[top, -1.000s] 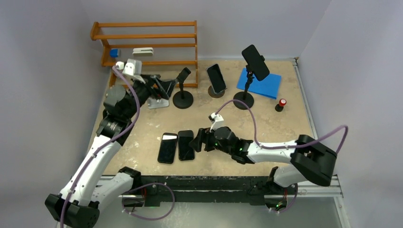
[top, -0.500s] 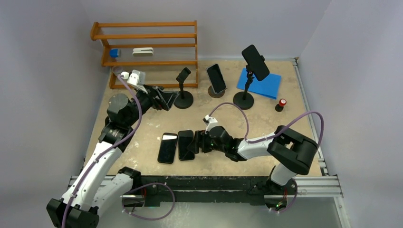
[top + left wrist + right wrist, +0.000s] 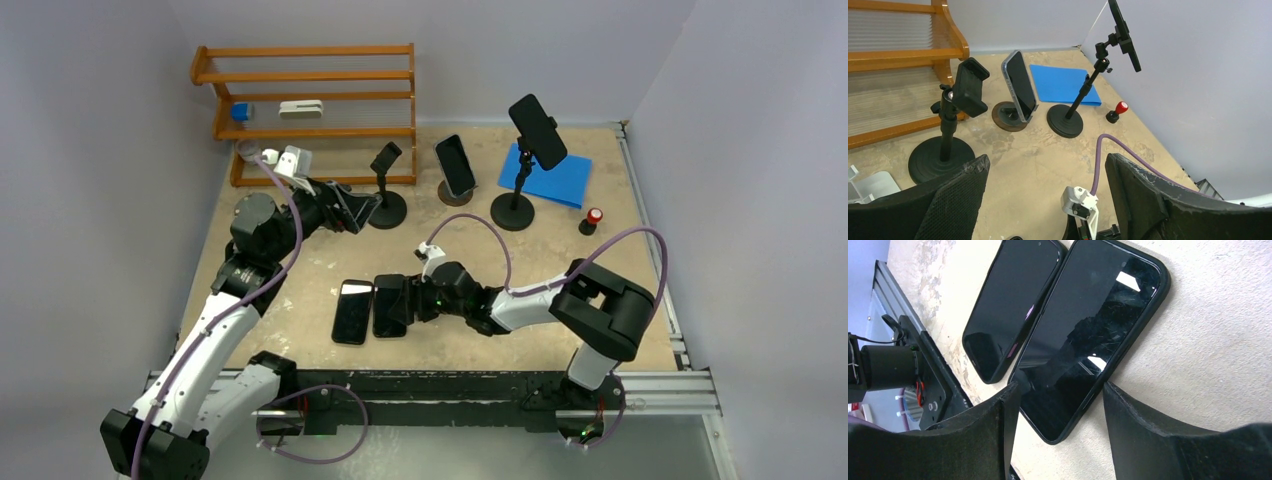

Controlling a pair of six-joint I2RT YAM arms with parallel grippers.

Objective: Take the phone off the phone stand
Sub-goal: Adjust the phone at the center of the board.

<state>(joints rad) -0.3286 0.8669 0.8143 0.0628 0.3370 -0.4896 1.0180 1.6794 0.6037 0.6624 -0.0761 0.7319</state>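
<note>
Top external view counts four phones and three stands. Left flat phone [image 3: 352, 311] and right flat phone [image 3: 390, 305] lie side by side at lower centre of the surface [image 3: 330, 255]. At upper centre, a leaning phone [image 3: 455, 165] rests in the low stand [image 3: 452, 198], and a clamped phone [image 3: 537, 131] tops the tall stand [image 3: 513, 211]. The left hand [image 3: 1045, 167] gapes wide beside the short clamp stand [image 3: 386, 209]. The right hand [image 3: 1060, 390] straddles the right flat phone; whether it grips, I cannot tell.

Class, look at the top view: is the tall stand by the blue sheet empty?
No, the tall stand carries a black phone clamped at its top.
</note>
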